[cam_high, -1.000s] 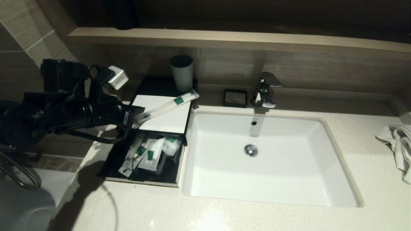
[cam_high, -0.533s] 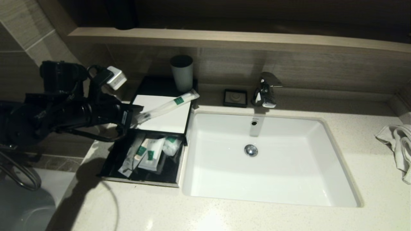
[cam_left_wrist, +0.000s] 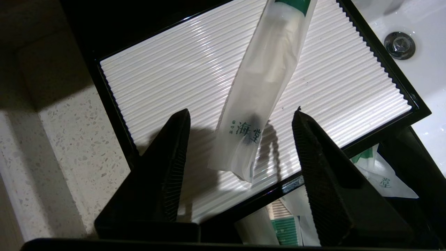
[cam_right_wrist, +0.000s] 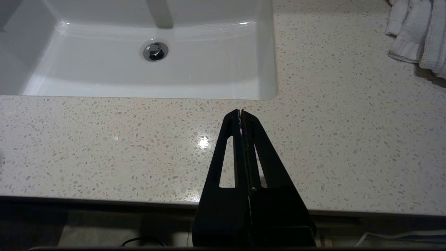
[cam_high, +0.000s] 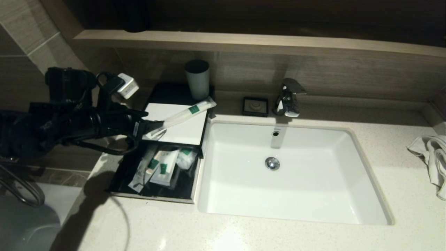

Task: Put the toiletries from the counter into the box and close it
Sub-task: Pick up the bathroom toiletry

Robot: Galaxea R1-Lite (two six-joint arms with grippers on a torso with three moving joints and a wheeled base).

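Observation:
A long clear wrapped packet with a green band (cam_high: pixel 188 111) lies slantwise on the white ribbed lid (cam_high: pixel 181 134) of the black box (cam_high: pixel 120 174). My left gripper (cam_high: pixel 155 126) is open, with a finger on either side of the packet's near end (cam_left_wrist: pixel 268 69) and not touching it. Its gripper point in the left wrist view (cam_left_wrist: pixel 241 112) is just above the ribbed lid (cam_left_wrist: pixel 167 76). The box's open front compartment holds several white and green toiletry packets (cam_high: pixel 162 167). My right gripper (cam_right_wrist: pixel 241 111) is shut and empty above the counter's front edge.
A white sink (cam_high: pixel 362 181) lies right of the box, with a faucet (cam_high: pixel 287 97) and a black soap dish (cam_high: pixel 255 105) behind it. A grey cup (cam_high: pixel 197 78) stands behind the lid. A white towel (cam_high: pixel 432 157) lies at the far right.
My left gripper has moved a little right and down, and its fingers now straddle the near end of the packet. The packet has not moved.

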